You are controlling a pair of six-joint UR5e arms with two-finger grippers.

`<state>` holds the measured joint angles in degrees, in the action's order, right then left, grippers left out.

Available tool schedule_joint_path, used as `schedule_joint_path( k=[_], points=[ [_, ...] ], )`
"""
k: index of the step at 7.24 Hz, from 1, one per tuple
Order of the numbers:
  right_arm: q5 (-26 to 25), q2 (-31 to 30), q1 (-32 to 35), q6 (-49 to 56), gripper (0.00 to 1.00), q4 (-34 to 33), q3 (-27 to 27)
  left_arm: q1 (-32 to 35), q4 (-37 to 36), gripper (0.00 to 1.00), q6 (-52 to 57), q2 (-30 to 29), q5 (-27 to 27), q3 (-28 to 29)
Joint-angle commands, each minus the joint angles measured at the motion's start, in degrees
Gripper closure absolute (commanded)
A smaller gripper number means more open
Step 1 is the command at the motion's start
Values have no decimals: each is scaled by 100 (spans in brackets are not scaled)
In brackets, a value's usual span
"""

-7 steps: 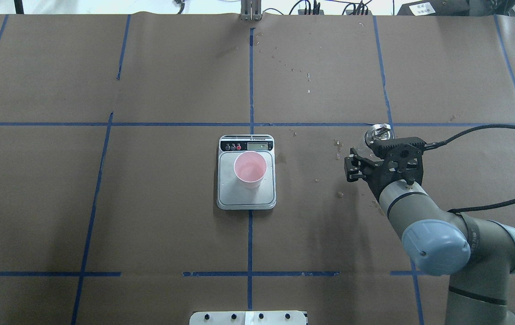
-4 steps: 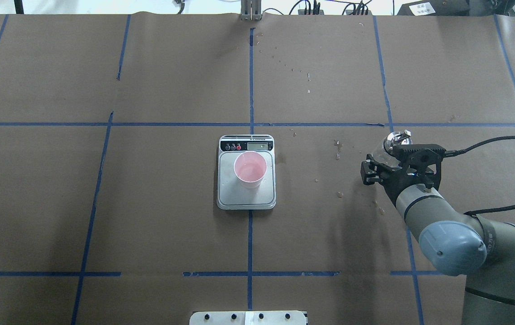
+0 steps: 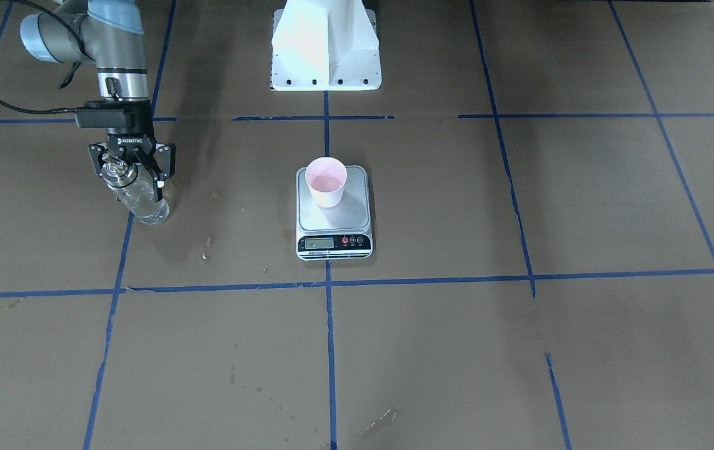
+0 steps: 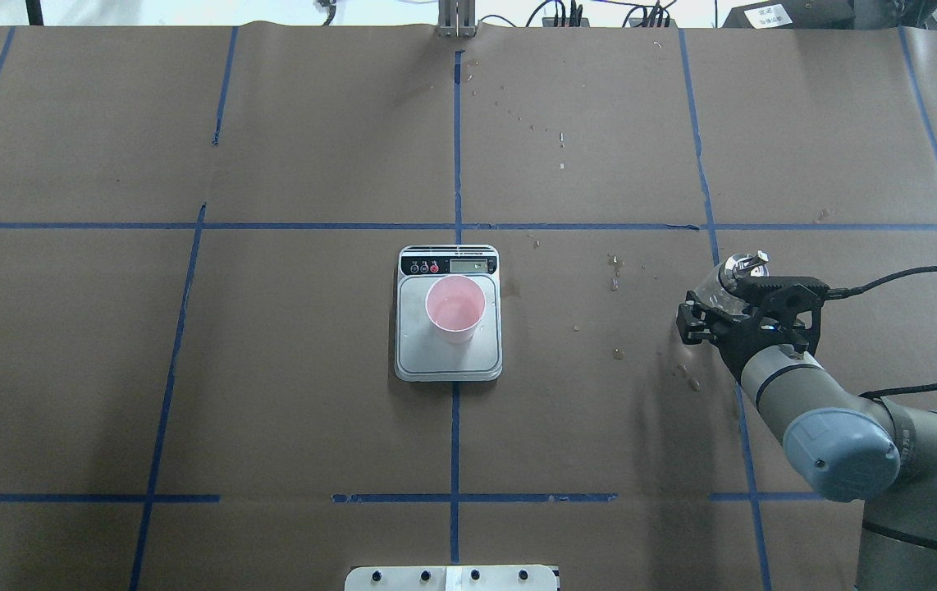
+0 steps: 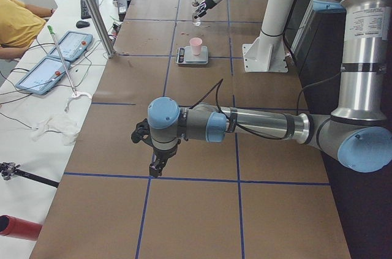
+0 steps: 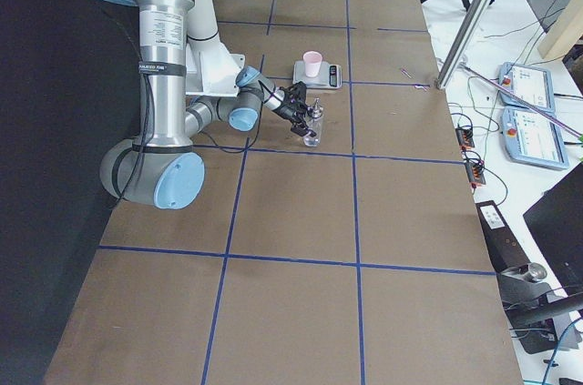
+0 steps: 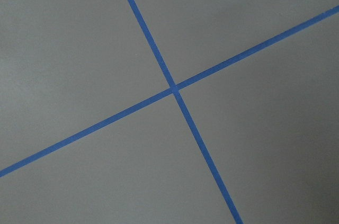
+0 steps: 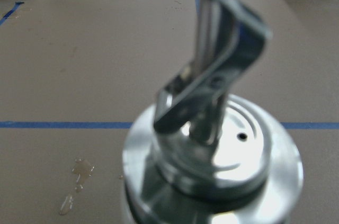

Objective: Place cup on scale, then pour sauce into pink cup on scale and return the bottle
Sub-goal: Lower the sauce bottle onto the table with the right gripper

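My right gripper (image 3: 132,177), marked ROBOTIQ, reaches forward and down and clasps the bottle (image 3: 144,206) near its neck, well right of the scale (image 3: 334,240). The cup (image 3: 326,181) stands on the scale. My left gripper (image 5: 157,166) hangs far left of the scale, and it is wide open.

Pink cup (image 3: 326,181) (steel/blk scale (image 3: 357,220))

overhead view from behind the robot base (image 4: 452,577), looking forward and down, front view opposite, facing back steeply, both centred on the scale (image 4: 436,357), side views from each end of the table (image 5: 196,210), left wrist high above tape (image 7: 175,89), right wrist tight on the bottle (image 8: 212,150) cap
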<state>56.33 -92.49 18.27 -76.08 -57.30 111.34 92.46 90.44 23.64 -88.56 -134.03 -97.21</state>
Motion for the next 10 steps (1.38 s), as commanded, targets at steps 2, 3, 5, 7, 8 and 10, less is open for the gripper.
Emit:
schedule_joint_path(
  k=[2, 3, 5, 7, 8, 10],
  points=[
    [0, -15, -8, 75, 59, 70, -86, 0, 0, 0, 0, -3, 0, 0],
    [0, -6, -16, 84, 57, 70, -87, 0, 9, 0, 0, -3, 0, 0],
    [-35, 11, -25, 75, 0, 62, -130, 0, 9, 0, 0, -3, 0, 0],
    [-35, 20, -25, 75, 0, 62, -131, 0, 0, 0, 0, -12, 0, 0],
    [-35, 20, -17, 75, 0, 62, -122, 0, 0, 0, 0, -12, 0, 0],
    [-35, -50, -25, 76, 0, 79, -43, 0, 0, 0, 0, -12, 0, 0]
  ],
)
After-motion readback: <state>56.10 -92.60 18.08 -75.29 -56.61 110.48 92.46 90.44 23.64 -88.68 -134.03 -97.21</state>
